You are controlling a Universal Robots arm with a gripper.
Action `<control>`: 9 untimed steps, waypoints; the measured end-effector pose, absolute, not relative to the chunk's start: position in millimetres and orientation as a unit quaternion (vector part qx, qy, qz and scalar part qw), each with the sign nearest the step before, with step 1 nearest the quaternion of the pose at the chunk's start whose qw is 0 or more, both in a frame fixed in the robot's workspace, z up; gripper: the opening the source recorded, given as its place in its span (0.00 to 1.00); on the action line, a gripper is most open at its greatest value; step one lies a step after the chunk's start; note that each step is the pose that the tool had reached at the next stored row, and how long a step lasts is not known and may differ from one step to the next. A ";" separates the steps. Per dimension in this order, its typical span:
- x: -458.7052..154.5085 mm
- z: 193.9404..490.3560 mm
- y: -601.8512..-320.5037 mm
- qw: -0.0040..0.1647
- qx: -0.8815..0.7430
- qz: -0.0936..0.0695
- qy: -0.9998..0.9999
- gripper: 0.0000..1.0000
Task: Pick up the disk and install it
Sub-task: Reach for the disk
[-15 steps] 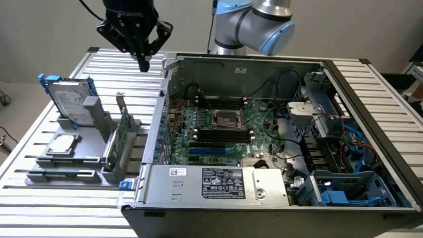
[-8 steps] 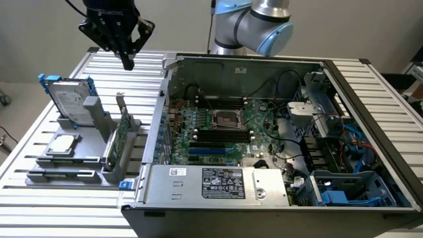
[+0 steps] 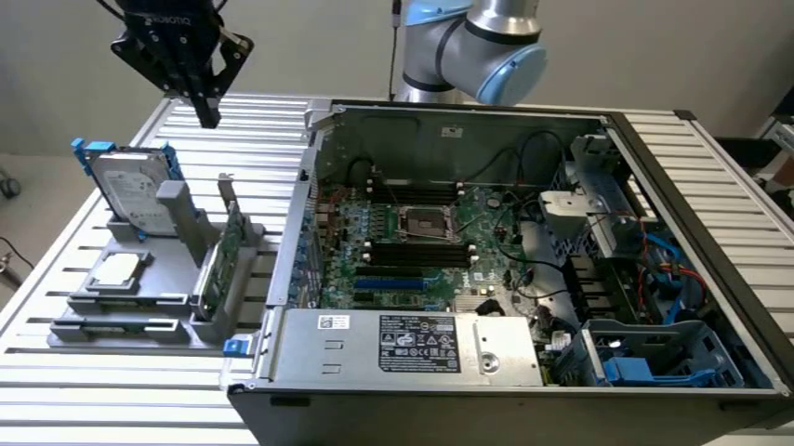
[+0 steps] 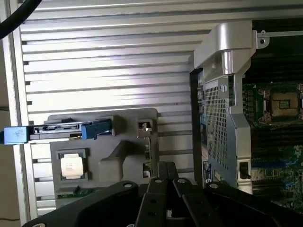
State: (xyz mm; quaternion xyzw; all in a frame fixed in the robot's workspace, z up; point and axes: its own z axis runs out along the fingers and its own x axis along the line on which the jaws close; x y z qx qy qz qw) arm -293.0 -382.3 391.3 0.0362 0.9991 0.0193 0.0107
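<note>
Above the back of the slatted aluminium table (image 3: 112,390), toward the exterior view's left, your black multi-fingered gripper (image 3: 207,119) hangs in the air with its fingers drawn fully together and nothing between them.

The disk (image 3: 134,190), a flat rectangular silver-grey metal hard drive with a white label and a blue plastic carrier around it, stands on edge in the rear slot of the grey plastic holder (image 3: 125,302). It is below the gripper and apart from it, so there is no contact. In the wrist view you look down on the disk (image 4: 61,130) edge-on, as a thin strip with blue ends, with the gripper (image 4: 166,177) off to one side of it.

On the same holder lie a small square silver chip (image 3: 115,269) and a thin green circuit card (image 3: 214,269), both untouched.

The open black computer case (image 3: 694,149) sits just beside the holder, on the exterior view's right, its board exposed.

By my reading you are at the very start: the disk is not yet gripped or lifted, and both the pick and the install into the case are left to do.
</note>
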 end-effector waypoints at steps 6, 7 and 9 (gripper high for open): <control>-320.1 390.2 -375.7 0.011 0.036 0.016 0.999 0.11; -324.6 390.0 -374.7 0.011 0.036 0.016 0.999 0.11; -334.0 389.3 -372.5 0.011 0.036 0.014 0.999 0.11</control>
